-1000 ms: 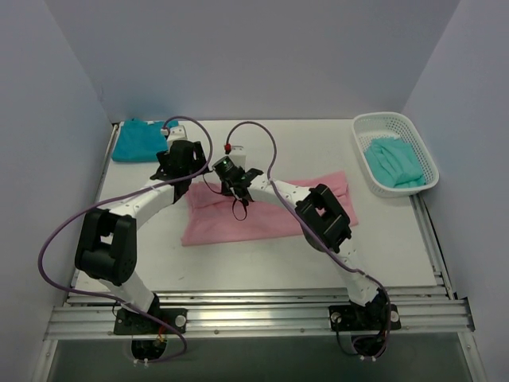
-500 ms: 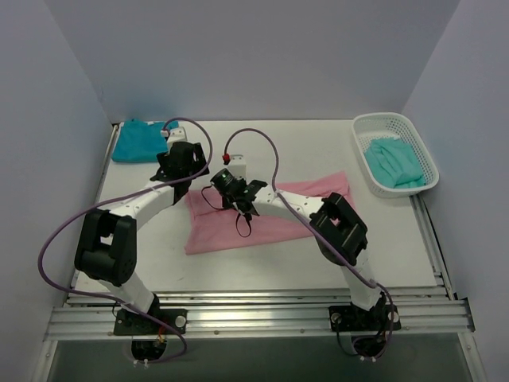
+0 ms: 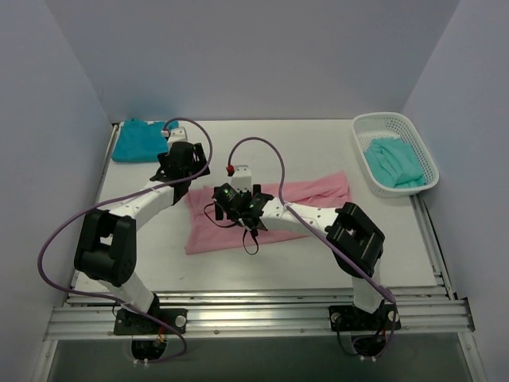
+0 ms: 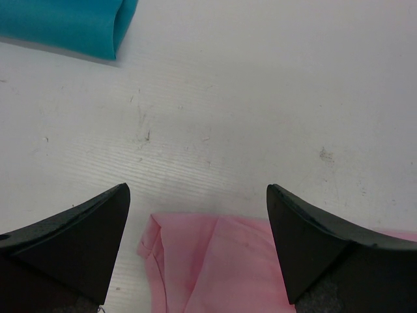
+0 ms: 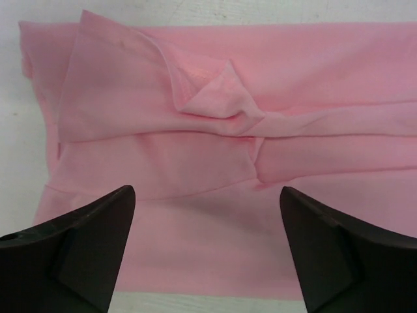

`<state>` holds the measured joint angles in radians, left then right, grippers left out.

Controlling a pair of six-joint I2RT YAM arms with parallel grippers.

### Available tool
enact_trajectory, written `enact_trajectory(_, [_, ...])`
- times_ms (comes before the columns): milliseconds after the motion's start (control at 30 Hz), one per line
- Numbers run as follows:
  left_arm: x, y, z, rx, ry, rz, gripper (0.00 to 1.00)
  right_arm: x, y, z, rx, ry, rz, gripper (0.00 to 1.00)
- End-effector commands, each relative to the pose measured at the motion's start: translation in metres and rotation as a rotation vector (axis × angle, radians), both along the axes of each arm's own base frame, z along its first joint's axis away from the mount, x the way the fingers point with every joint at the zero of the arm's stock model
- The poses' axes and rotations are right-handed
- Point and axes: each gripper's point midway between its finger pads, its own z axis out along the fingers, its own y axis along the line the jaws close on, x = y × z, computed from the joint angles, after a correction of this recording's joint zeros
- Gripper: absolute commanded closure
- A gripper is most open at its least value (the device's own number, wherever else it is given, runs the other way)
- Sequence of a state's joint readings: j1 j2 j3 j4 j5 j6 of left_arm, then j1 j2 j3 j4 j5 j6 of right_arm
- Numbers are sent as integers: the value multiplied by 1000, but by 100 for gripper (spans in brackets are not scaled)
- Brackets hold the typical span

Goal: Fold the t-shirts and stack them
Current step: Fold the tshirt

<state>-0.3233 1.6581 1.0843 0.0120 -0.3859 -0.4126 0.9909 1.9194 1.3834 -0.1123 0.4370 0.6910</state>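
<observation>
The light pink t-shirt (image 3: 211, 232) lies partly folded across the middle of the table, with a bunched crease (image 5: 221, 98) on top. My right gripper (image 3: 238, 211) hovers over its left half, open (image 5: 207, 190), with only flat pink cloth below and nothing between the fingers. My left gripper (image 3: 184, 177) is open (image 4: 197, 187) just above the shirt's far left corner (image 4: 195, 261), not touching it. A deep teal t-shirt (image 3: 137, 139) sits folded at the back left (image 4: 71, 23). A mint-teal t-shirt (image 3: 394, 161) lies in the basket.
The white mesh basket (image 3: 382, 118) stands at the back right. Purple cables (image 3: 262, 143) loop above the arms. The right arm's links (image 3: 354, 231) cross the pink shirt's right half. Grey walls enclose the table on three sides.
My right gripper carried pink cloth toward the near side, then opened and let it go. The shirt now lies narrower, with its fold laid down. The left arm stayed put.
</observation>
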Motion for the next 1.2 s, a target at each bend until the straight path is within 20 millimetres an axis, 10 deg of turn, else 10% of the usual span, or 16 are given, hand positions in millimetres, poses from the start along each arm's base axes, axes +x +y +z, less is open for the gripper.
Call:
enact_trajectory(0, [12,-8,29,-55,-86,-14,5,17,-13,12,-47,-59,-68,7])
enact_trajectory(567, [11,-6,25,-39,-84,-17,5,101,-13,-7,-43,-33,-106,10])
enact_trajectory(1167, [14,-7,21,-39,-78,-22,5,73,-6,-24,-56,7,-74,18])
